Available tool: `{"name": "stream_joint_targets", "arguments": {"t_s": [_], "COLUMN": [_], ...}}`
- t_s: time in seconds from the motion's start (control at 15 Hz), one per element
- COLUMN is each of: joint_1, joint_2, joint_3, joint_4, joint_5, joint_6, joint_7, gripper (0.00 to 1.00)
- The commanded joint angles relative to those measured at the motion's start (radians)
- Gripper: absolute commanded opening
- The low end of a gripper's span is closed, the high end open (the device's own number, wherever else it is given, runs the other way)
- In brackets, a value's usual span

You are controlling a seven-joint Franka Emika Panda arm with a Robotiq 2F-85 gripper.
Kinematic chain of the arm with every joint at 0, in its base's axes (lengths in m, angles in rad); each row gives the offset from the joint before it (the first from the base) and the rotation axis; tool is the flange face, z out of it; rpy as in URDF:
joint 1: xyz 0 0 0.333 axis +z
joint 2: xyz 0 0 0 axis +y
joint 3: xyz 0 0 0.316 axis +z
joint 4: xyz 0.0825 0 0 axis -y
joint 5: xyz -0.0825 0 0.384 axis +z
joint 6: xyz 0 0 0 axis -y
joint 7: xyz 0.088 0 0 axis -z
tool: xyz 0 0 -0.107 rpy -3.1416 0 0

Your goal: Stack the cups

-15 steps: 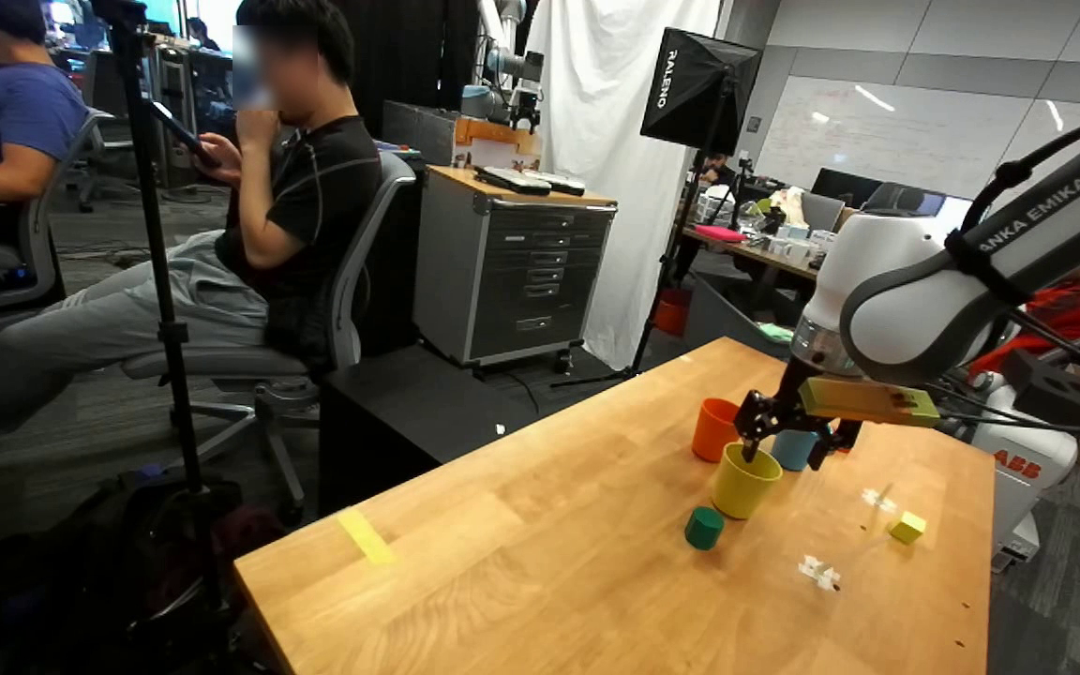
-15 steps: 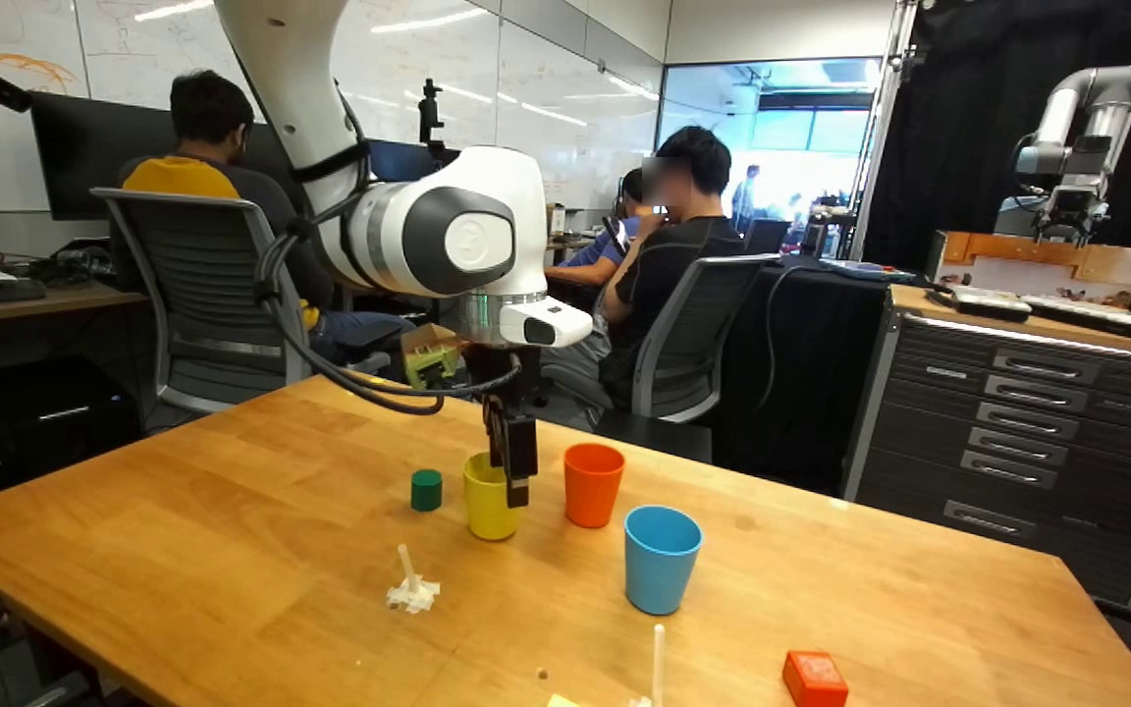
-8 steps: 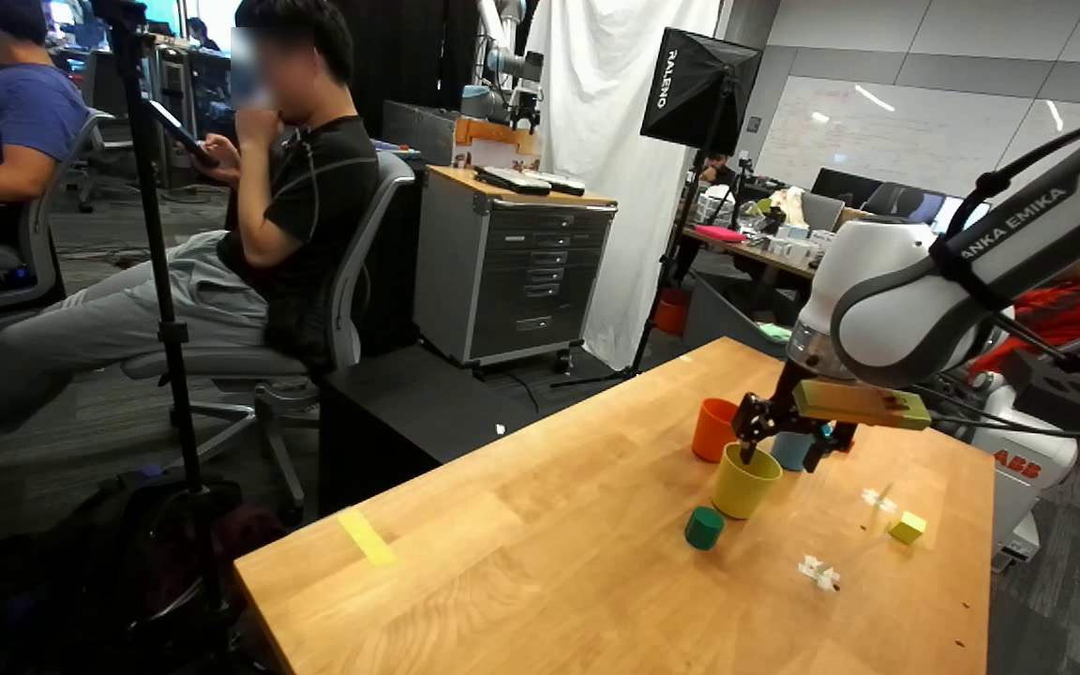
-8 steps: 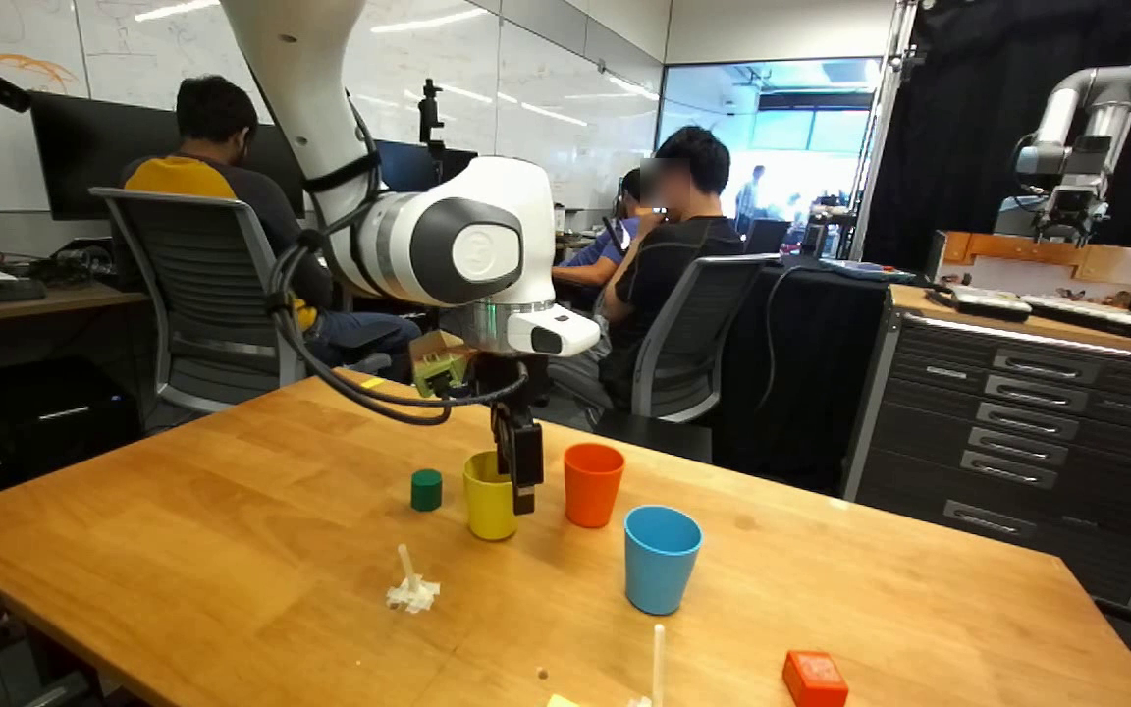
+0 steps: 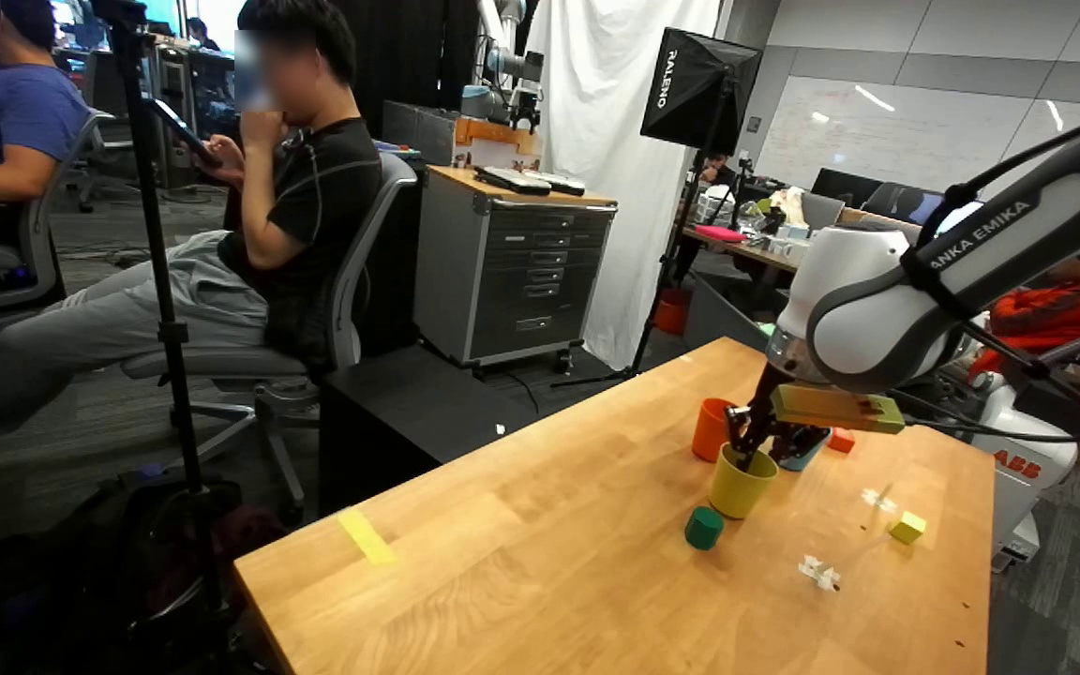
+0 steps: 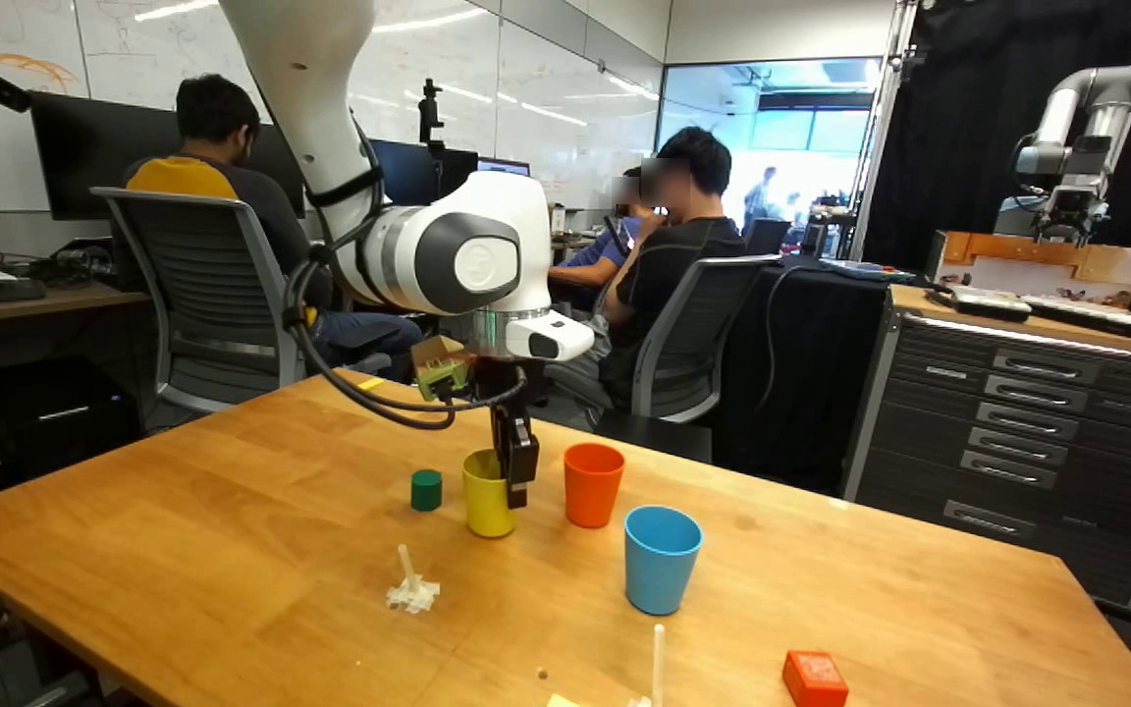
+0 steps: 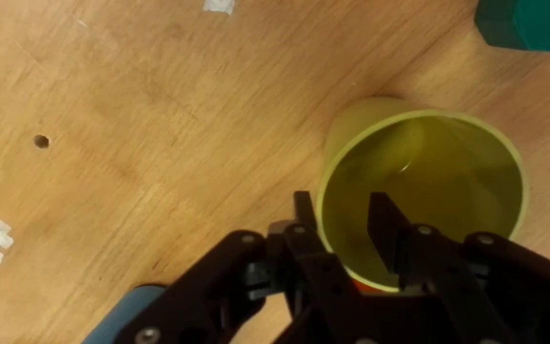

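Note:
The yellow cup [image 7: 428, 191] stands upright, mouth up, on the table. My gripper [image 7: 340, 195] straddles its wall: one finger [image 7: 302, 208] is outside, close against the rim, the other finger [image 7: 385, 224] inside the mouth. The jaws are partly open, with a gap left between the inner finger and the wall. Whether the outer finger touches the cup, I cannot tell. An orange-red cup [image 6: 593, 486] and a blue cup [image 6: 661, 565] stand upright nearby, separate from it. In the wrist view the blue cup [image 7: 127, 315] shows partly, and the orange-red cup [image 7: 369, 286] is mostly hidden.
A small green block [image 6: 426, 490] sits just beside the yellow cup. A red block [image 6: 814, 678] and a yellow cube [image 5: 907, 527] lie on the wooden table [image 5: 540, 525]. Thin pegs held by white tape [image 6: 413, 594] rise from the tabletop.
The jaws have drawn in from wide to partly open around the yellow cup's wall. The arm has shifted a little, and the yellow cup has moved very slightly. The other cups have stayed put.

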State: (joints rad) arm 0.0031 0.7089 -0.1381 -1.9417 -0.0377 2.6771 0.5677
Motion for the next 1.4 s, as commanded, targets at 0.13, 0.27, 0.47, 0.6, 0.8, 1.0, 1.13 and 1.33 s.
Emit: {"name": "stream_joint_targets", "arguments": {"t_s": [0.13,0.27,0.47,0.6,0.8,1.0,1.13,1.33], "joint_1": [0.048,0.052,0.063,0.07,0.085,0.083,0.078,0.053], "joint_2": [0.044,0.036,0.013,-0.001,-0.02,-0.064,-0.095,-0.146], "joint_3": [-0.038,-0.044,-0.061,-0.075,-0.101,-0.088,-0.07,-0.021], "joint_4": [0.069,0.07,0.061,0.053,0.044,0.023,0.013,0.004], "joint_5": [0.038,0.039,0.035,0.031,0.023,0.031,0.039,0.074], "joint_6": [-0.024,-0.027,-0.028,-0.019,-0.012,-0.019,-0.033,-0.084], "joint_7": [-0.007,-0.004,0.005,0.009,0.019,-0.003,-0.019,-0.06], "gripper": [0.02,0.06,0.06,0.06,0.06,0.06,0.06,0.06]}}
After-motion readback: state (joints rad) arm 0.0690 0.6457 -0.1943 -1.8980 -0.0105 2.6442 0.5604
